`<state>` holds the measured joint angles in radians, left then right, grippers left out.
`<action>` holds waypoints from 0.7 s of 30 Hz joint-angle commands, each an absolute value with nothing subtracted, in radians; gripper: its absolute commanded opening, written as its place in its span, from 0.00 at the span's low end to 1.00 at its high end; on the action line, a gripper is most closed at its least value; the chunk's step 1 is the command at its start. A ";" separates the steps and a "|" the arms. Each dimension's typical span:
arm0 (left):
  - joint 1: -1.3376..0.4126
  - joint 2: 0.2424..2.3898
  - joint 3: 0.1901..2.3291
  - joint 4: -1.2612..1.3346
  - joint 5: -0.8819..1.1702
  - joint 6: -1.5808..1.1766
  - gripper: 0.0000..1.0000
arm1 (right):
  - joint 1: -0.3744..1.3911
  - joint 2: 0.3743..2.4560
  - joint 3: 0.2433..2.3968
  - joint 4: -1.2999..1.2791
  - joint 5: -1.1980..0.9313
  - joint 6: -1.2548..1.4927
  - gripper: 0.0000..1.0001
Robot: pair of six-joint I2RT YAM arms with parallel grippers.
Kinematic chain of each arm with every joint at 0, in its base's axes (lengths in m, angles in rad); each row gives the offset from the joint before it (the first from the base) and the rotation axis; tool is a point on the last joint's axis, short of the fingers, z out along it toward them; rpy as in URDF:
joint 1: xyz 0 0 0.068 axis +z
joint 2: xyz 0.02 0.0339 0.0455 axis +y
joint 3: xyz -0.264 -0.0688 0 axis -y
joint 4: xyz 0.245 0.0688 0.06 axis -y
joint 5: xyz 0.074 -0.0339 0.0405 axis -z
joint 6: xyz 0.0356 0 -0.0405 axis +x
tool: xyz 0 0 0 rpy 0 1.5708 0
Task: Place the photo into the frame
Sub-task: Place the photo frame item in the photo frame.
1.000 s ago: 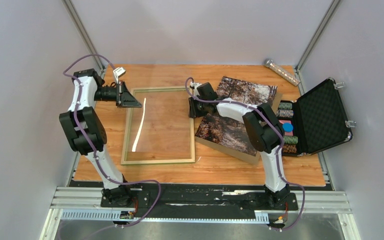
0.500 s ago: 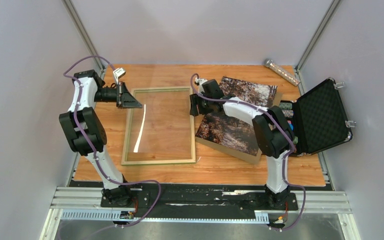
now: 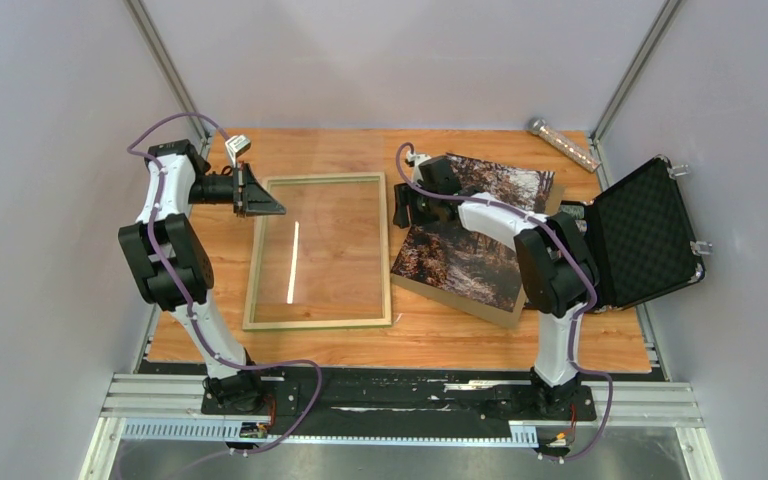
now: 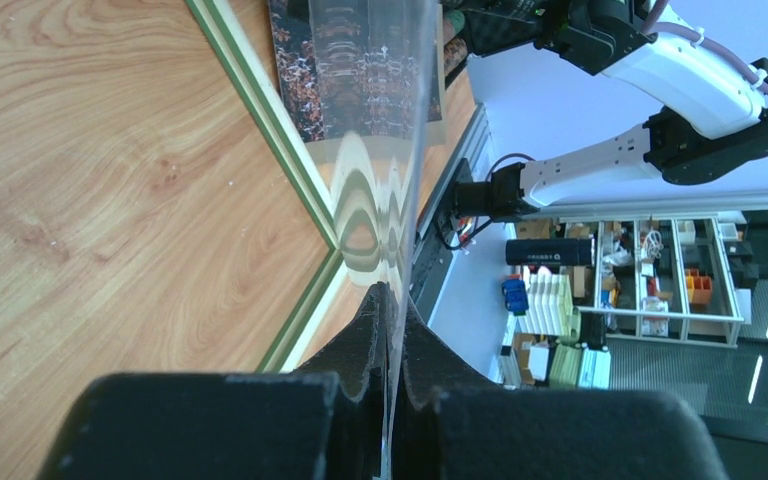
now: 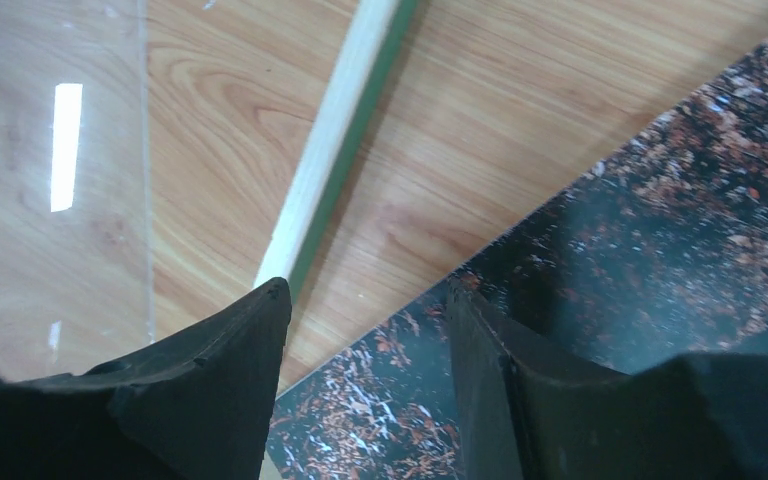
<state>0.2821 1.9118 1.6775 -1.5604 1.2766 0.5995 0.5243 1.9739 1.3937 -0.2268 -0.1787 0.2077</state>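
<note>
Count, on the counter (image 3: 200, 335): frame (image 3: 317, 322), one. Photo (image 3: 460, 255), one. Brown backing board (image 3: 450, 301), one. Clear pane (image 3: 325, 235), one. Black case (image 3: 650, 235), one, lid open. Clear tube (image 3: 563, 143), one. Hands, two: left hand (image 3: 270, 207) and right hand (image 5: 365, 295).

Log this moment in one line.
left gripper: shut on clear pane over frame | right gripper: open, above photo edge | photo: outside frame, on backing board
</note>
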 commanded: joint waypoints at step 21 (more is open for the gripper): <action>0.284 1.908 1.614 -1.661 1.291 0.621 0.00 | 0.499 1.898 1.350 -0.169 -0.161 0.213 0.56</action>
